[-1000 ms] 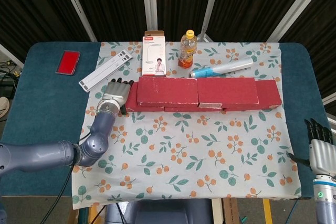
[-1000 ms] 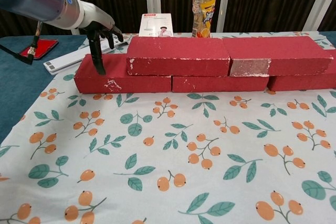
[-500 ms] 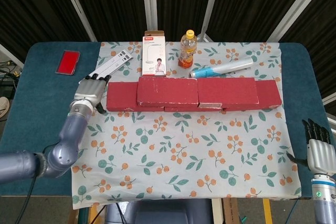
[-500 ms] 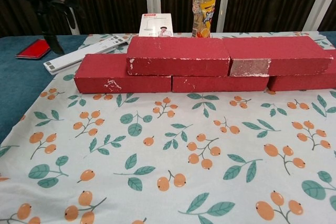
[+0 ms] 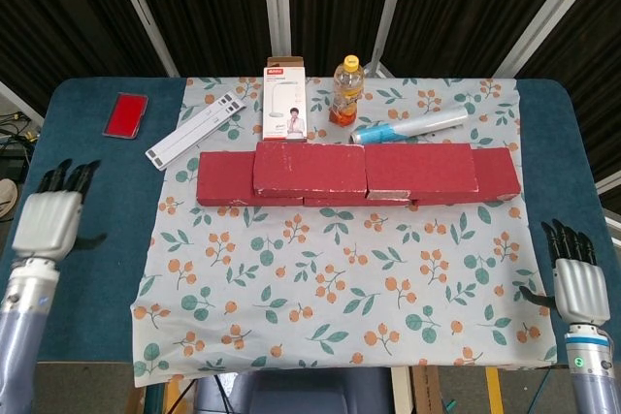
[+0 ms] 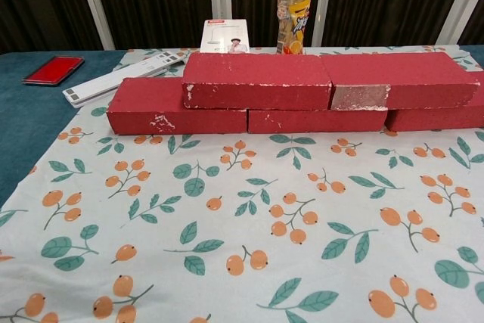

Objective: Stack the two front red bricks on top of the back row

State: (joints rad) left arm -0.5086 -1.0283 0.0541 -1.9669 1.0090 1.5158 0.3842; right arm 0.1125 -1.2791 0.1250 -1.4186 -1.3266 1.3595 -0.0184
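Observation:
Two red bricks lie end to end on top of a lower row of red bricks: the left upper brick (image 5: 310, 168) (image 6: 257, 80) and the right upper brick (image 5: 420, 168) (image 6: 401, 79). The lower row's left brick (image 5: 222, 178) (image 6: 175, 107) sticks out past them, and its right end (image 5: 497, 175) shows too. My left hand (image 5: 49, 222) hovers open over the blue table at the far left, well away from the bricks. My right hand (image 5: 578, 283) hangs open at the table's front right corner. Neither hand appears in the chest view.
Behind the bricks stand a white box (image 5: 285, 108), an orange drink bottle (image 5: 346, 90) and a blue-white tube (image 5: 408, 126). A white remote-like bar (image 5: 195, 129) and a red case (image 5: 126, 115) lie back left. The floral cloth (image 5: 340, 269) covers the table's middle.
My left hand has pulled away from the lower row's left end, moving left and toward the table's front, and has left the chest view. The bricks have not moved. My right hand barely shifted.

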